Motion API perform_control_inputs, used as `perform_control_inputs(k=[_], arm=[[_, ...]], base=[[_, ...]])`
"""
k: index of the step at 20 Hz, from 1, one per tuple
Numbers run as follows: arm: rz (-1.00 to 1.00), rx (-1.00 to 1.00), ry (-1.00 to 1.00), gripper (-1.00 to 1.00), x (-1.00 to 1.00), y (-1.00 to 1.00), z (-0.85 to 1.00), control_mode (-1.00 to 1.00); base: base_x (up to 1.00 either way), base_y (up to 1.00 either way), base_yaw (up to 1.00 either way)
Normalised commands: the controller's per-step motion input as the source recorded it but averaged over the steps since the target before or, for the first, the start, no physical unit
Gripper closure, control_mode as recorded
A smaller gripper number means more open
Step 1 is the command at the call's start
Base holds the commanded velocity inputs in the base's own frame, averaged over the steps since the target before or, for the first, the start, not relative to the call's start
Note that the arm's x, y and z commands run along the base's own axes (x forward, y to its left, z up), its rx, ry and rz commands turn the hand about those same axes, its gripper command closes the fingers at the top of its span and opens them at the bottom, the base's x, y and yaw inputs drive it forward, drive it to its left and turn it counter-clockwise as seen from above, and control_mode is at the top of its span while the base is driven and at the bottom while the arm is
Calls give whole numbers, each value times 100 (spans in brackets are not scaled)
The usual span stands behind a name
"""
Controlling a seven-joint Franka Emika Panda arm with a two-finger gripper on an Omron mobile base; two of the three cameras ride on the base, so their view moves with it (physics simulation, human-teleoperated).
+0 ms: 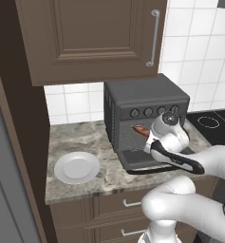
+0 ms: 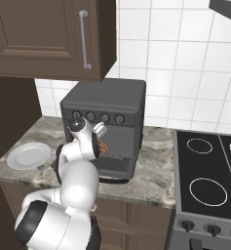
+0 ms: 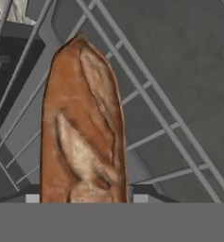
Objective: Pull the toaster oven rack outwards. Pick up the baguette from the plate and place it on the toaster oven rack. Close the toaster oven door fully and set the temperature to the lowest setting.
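On the marble counter in front of you, the toaster oven (image 1: 145, 111) stands with its toaster oven door (image 1: 141, 159) dropped flat toward you, the cavity open. In the left base view your gripper (image 1: 146, 137) is at the mouth of that cavity, just under the row of four knobs (image 1: 154, 112), and the brown end of the baguette (image 1: 141, 130) shows right beside the white hand. From the right base view you see the same thing from the other side: the hand is pushed up to the oven front and a small patch of the baguette (image 2: 103, 147) peeks out next to it.

Look down the hand view and the baguette (image 3: 82, 127) runs lengthwise straight away from the gripper, its near end sitting between the two finger tips (image 3: 33, 198) at the bottom edge. Beneath it you see the thin grey wires of the toaster oven rack (image 3: 156, 104) crossing over the dark oven floor. The tips stand close against both sides of the loaf, but you cannot tell from these pictures whether they clamp it or have let go, nor whether the loaf rests on the wires or hangs just above them.

The white plate (image 1: 77, 167) lies bare on the counter to the left of the oven, well apart from the hand. To the right of the oven is the black stovetop (image 2: 207, 176).
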Motion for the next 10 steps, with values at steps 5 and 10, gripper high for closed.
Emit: perform_control_inputs(k=[5, 10], arm=[[44, 0, -5, -100, 1, -53, 0, -100], [47, 1, -11, -100, 3, -51, 1, -100]], base=[[0, 0, 0], [0, 0, 0]])
